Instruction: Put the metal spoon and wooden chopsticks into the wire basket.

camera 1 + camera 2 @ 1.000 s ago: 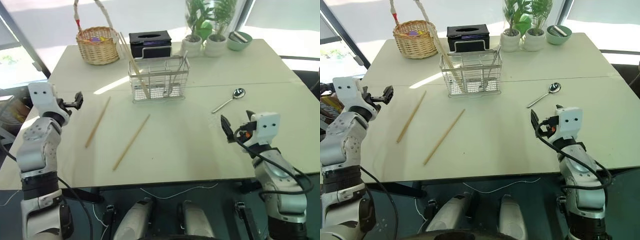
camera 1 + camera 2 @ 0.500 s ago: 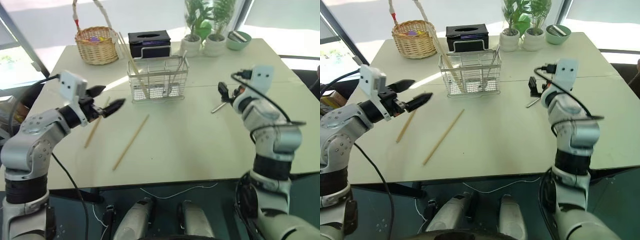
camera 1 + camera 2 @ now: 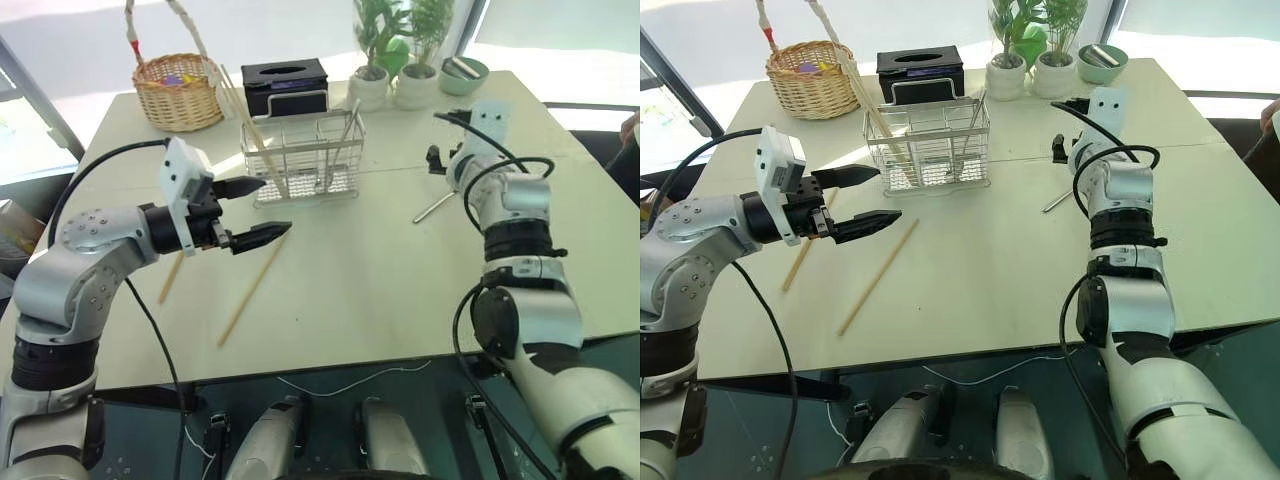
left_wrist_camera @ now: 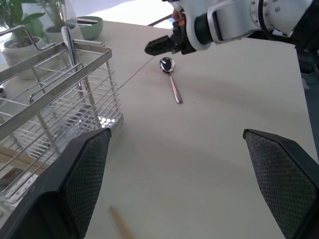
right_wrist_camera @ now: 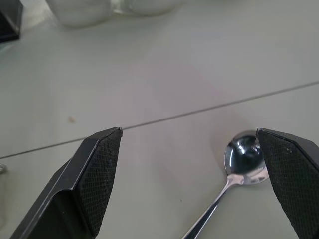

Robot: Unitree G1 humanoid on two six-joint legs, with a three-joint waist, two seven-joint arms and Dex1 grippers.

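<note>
I have the left gripper [image 3: 255,212] spread wide and empty, its black fingers reaching level across the desk [image 3: 380,270]. Two loose wooden chopsticks [image 3: 252,287] lie flat on the desk just beneath and behind it, pale tan and plain; one runs under the fingertips, the other is partly hidden by the arm. Just beyond that gripper stands the wire basket [image 3: 300,160], thin silver-white grid, see-through, already holding a chopstick and a metal utensil leaning upright. Further right, the metal spoon [image 4: 170,77] lies flat on the desk, shiny, with a rounded bowl and slim straight handle. My right gripper [image 4: 160,46] hovers over its bowl, fingers parted, holding nothing; it does not touch the spoon.
</note>
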